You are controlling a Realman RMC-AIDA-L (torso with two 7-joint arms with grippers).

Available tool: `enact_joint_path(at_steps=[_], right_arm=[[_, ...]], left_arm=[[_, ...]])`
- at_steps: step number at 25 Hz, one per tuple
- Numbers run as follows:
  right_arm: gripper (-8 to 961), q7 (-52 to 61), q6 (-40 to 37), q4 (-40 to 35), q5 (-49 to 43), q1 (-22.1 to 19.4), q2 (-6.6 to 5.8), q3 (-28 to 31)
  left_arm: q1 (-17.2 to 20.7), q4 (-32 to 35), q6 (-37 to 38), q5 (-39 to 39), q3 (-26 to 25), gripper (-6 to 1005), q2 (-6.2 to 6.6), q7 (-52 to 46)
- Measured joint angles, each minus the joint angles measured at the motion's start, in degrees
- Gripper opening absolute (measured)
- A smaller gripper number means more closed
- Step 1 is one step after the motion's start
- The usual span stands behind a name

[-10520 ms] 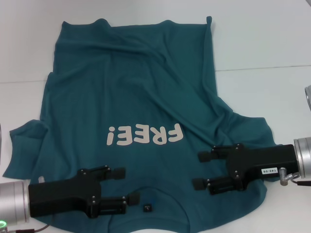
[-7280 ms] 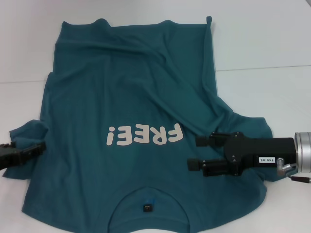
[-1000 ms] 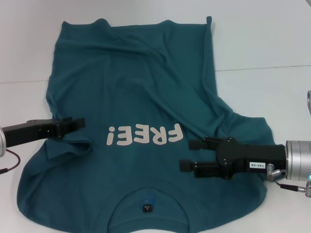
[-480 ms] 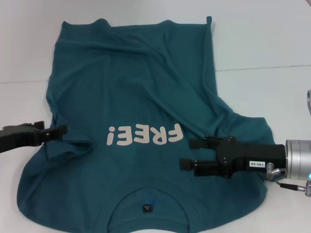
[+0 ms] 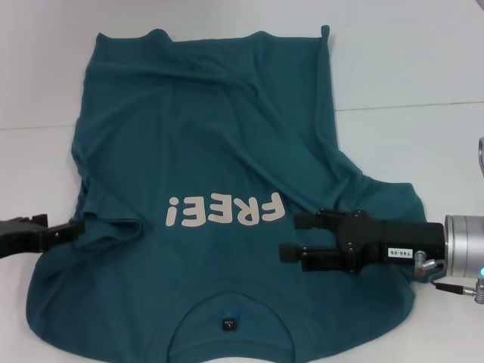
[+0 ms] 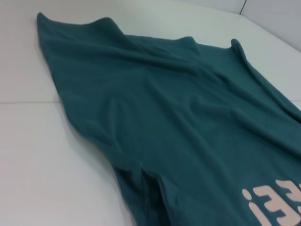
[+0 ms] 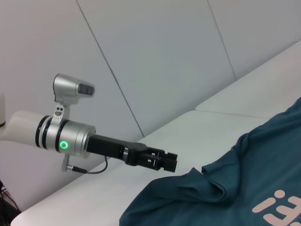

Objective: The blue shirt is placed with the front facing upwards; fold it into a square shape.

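Observation:
The blue shirt [image 5: 219, 144] lies front up on the white table, its collar and small dark neck label [image 5: 228, 324] towards me and its pale "FREE!" lettering [image 5: 225, 210] mid-chest. One short sleeve [image 5: 110, 231] is folded inward onto the body, and it also shows in the left wrist view as a folded sleeve [image 6: 155, 188]. My left gripper [image 5: 74, 226] sits at the shirt's left edge beside that fold; the right wrist view shows this left gripper [image 7: 169, 161] just off the cloth [image 7: 244, 188]. My right gripper [image 5: 291, 237] is open over the shirt's right chest, holding nothing.
The white table [image 5: 408, 68] extends around the shirt, with a seam line [image 5: 423, 106] running across it at the right. The shirt's hem corners lie at the far side. A pale panelled wall [image 7: 155, 56] stands behind the table.
The left gripper has drawn back to the left, off the shirt, leaving the sleeve folded on the body. The right gripper has hardly moved.

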Motion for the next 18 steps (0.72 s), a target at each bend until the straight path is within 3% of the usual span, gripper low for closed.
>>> enact_joint_path(at_steps=[18], right_arm=[[883,-0.01,-0.20,0.06,0.00,0.01,0.00,-0.15]], left_arm=[[0.52,-1.32,-0.75,2.78,0.00,799,-0.05,0.95]])
